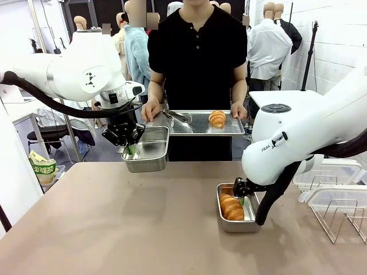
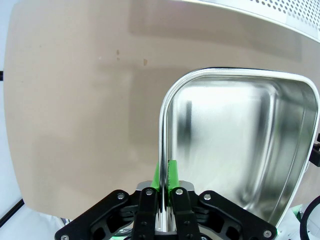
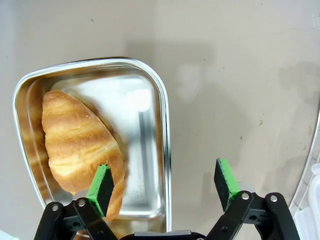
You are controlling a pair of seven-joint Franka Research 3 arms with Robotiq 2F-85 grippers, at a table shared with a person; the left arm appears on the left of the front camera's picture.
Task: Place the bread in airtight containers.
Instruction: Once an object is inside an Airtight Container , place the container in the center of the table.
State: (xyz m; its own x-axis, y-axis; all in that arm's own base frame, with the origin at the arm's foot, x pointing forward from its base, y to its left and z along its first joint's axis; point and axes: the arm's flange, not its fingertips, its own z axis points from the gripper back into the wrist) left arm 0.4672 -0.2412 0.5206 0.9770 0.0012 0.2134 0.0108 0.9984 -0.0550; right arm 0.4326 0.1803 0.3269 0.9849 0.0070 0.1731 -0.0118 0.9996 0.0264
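Two grippers, one shut and one spread.

Left gripper: clamped tight on the side wall of the empty tin, with that tin lifted clear of the table. From the left wrist, green pads pinched on either side of the thin steel rim, with nothing inside but bare, shiny metal.

Right gripper: jaws wide apart, gripping nothing, hanging low over the tin on the table. One pad above the tin's inside, in front of the end of the near croissant; the other pad over bare tabletop outside. Tin's wall between the two. Impossible to tell whether pad and crust touch.

Counted outward from there:
- Two tins in all, one in the air at the left, one resting near the right arm.
- Two croissants: the near croissant lying lengthwise in the resting tin, the far croissant on the tray.
- One tray, flat and perforated, held level above the far edge of the table, just behind the raised tin.
- Two hands of a person: one hand at the tray's left end, the other hand at its right end.
- One pair of tongs lying on the tray, apart from the far croissant.
- Two clear lids with white rims at the right of the table, beside a wire rack.
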